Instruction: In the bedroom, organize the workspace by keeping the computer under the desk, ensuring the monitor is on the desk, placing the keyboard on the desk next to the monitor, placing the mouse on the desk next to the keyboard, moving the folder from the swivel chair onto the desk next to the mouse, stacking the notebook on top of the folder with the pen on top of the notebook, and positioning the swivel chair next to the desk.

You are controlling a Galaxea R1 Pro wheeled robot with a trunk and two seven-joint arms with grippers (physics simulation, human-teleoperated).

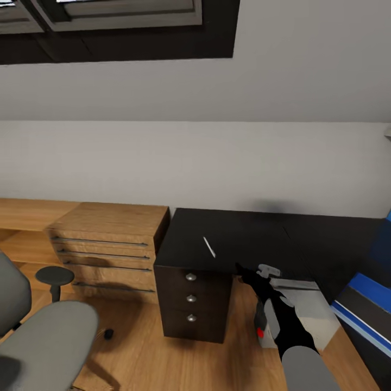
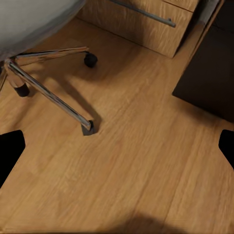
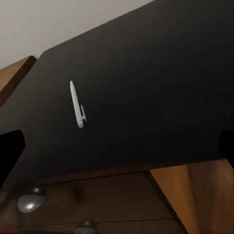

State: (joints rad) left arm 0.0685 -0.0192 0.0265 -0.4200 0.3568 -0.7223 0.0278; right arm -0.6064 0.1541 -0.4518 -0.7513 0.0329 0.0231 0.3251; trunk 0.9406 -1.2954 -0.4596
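Observation:
The white pen lies on the black desk near its left front corner, above the three-drawer unit. My right gripper hovers at the desk's front edge, just right of the pen and apart from it, open and empty; its wrist view shows the pen on the desk. The grey computer stands under the desk. At the right edge the blue folder carries the dark notebook. The swivel chair is at lower left. My left gripper is open over the floor.
A light wooden drawer chest stands against the wall left of the desk. The chair's chrome base and black castors spread over the wooden floor close below my left gripper. A white wall runs behind the desk.

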